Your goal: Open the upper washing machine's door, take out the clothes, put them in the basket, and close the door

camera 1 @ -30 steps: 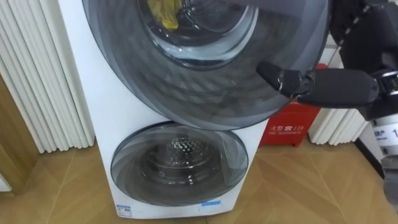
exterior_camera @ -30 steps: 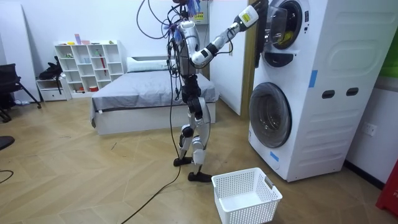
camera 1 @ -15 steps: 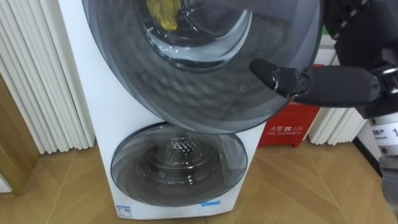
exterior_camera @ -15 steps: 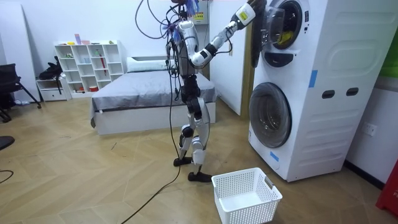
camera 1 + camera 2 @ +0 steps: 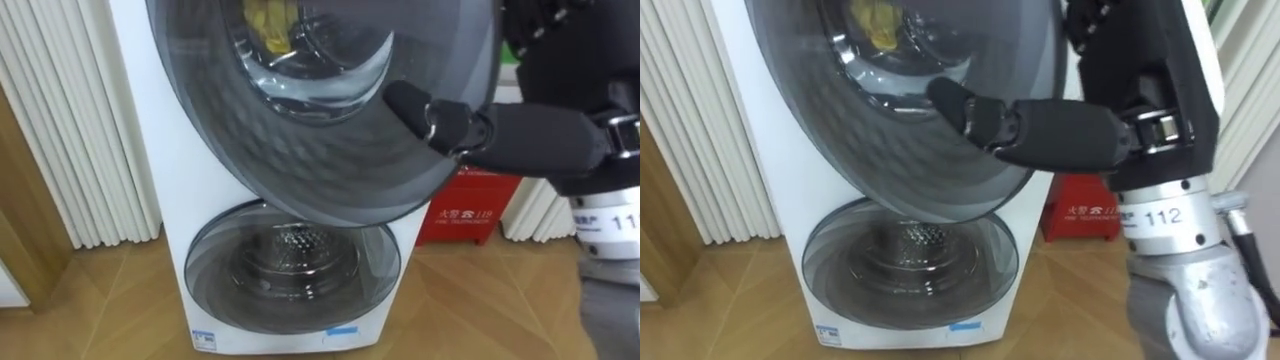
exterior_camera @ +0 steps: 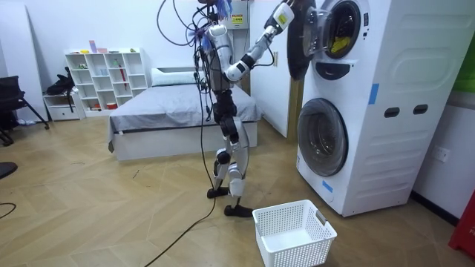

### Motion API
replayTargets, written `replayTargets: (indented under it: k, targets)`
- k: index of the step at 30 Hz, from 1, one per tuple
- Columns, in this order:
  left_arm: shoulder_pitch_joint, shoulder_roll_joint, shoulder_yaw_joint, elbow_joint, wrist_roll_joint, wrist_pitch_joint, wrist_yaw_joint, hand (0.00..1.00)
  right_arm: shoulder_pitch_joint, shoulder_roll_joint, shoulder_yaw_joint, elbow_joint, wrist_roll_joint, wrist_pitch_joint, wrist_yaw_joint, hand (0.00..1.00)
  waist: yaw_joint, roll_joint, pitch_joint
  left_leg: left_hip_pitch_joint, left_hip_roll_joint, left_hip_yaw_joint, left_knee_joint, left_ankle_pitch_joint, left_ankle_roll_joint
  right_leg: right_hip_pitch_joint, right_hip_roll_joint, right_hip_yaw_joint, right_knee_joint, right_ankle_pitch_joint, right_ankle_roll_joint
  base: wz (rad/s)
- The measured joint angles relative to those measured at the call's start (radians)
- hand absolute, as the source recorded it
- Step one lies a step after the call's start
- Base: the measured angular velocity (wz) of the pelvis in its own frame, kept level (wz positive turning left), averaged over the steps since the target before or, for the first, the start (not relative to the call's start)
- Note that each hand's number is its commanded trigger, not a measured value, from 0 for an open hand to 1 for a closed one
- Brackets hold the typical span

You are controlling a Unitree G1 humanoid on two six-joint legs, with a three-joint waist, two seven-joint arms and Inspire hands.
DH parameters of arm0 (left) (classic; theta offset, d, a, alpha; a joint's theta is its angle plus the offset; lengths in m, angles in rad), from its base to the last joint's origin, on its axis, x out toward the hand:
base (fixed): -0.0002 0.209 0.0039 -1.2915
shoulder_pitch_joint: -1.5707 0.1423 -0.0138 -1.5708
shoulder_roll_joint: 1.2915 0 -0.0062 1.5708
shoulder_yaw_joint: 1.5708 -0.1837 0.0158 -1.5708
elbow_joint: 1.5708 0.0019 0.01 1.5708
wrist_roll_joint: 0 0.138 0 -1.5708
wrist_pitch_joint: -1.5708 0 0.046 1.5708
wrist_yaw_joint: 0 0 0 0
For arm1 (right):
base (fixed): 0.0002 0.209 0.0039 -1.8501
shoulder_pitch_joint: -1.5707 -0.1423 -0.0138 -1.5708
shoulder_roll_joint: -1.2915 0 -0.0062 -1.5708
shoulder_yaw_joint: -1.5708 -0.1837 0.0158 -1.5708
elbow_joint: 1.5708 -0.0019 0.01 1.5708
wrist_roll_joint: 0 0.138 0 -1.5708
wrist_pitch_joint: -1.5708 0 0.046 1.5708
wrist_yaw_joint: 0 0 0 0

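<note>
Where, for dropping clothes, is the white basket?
In the room view, the white basket sits on the floor in front of the washing machine, near the robot's feet.

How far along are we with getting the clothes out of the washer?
Done: the upper door stands swung partly open. In hand: the right hand is on that door's edge. To do: the yellow clothes lie inside the washing machine, and the white basket holds nothing yet.

Glossy smoked-plastic door (image 5: 300, 140) on a smooth white washing machine (image 5: 165, 160), wood-grain floor (image 5: 480, 300) below
</note>
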Motion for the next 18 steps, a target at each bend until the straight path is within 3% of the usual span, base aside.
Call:
replayTargets:
  k: [8,14,18]
  targets:
    - [-0.014,0.0,-0.02,-0.003,0.021,0.001,0.0,0.0,-0.011,0.047,0.158,0.008,0.166,-0.088,0.201,0.0,0.039,0.004,0.0,-0.027,-0.001,-0.038,0.002,0.003,-0.004,-0.016,0.001,-0.015,0.003,0.002,-0.012,0.07]
    - [-0.038,-0.002,-0.039,-0.028,0.021,0.001,-0.001,0.0,-0.079,0.049,0.272,0.046,0.202,-0.089,0.309,0.0,0.083,0.012,0.0016,-0.036,-0.001,-0.054,0.0,0.015,-0.008,-0.015,-0.003,-0.027,0.0,0.002,-0.014,0.11]
    - [-0.041,-0.002,-0.039,-0.029,0.021,0.001,0.002,0.0,-0.079,0.048,0.33,0.062,0.201,-0.078,0.361,0.0,0.105,0.012,0.0017,-0.036,-0.002,-0.061,-0.003,0.015,-0.007,-0.011,-0.004,-0.036,0.0,0.004,-0.016,0.05]
